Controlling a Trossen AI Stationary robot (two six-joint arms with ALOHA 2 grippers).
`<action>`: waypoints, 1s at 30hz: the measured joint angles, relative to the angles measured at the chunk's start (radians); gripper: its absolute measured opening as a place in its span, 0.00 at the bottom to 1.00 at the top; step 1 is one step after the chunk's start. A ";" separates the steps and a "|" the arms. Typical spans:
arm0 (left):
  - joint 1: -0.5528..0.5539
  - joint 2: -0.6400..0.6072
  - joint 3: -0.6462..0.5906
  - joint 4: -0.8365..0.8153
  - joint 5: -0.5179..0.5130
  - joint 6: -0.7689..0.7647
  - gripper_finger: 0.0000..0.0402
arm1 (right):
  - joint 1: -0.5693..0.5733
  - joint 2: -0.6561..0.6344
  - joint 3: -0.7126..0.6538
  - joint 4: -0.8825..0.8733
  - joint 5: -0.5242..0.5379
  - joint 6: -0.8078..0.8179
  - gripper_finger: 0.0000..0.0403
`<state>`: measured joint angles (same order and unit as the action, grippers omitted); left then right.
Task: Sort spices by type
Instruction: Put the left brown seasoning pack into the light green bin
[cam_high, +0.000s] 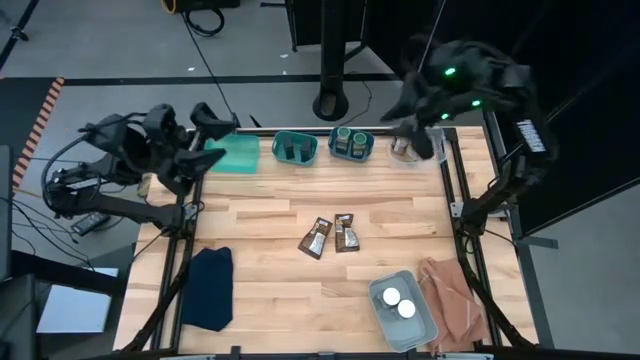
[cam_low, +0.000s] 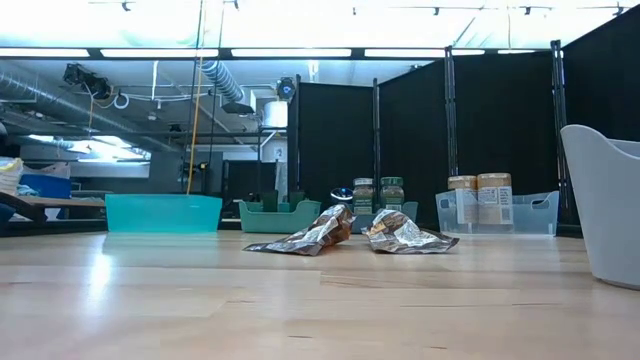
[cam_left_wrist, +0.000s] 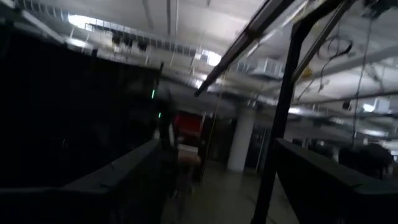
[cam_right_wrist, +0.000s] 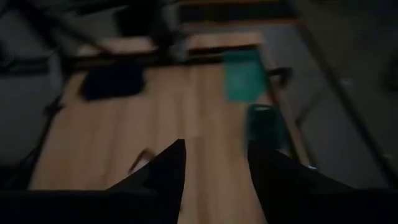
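Right gripper (cam_right_wrist: 214, 165) hovers part-open and empty above the clear bin (cam_high: 408, 148); left gripper (cam_high: 205, 138) gapes wide, empty — two packets (cam_high: 331, 236) lie mid-bench (cam_high: 270, 215).

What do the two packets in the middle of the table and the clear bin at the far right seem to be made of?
The two packets look like crinkled metallised foil film: creased, with shiny silvery glints beside brown print. The clear bin looks like transparent hard plastic, glossy; the tan-topped jars inside show through its wall. Both are judged by look alone.
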<state>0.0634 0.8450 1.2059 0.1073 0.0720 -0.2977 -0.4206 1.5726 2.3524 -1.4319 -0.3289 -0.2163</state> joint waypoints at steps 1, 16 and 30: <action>0.000 -0.001 0.001 0.018 0.000 0.000 0.77 | 0.023 0.020 0.000 -0.009 -0.017 -0.024 0.45; 0.000 -0.034 0.002 0.113 0.019 0.028 0.77 | 0.366 0.376 -0.001 -0.090 -0.031 -0.187 0.44; 0.000 -0.122 0.002 -0.021 0.019 -0.021 0.77 | 0.478 0.720 -0.001 0.007 0.096 -0.249 0.43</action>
<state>0.0631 0.7230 1.2076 0.0865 0.0910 -0.3184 0.0576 2.2930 2.3516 -1.4253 -0.2328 -0.4655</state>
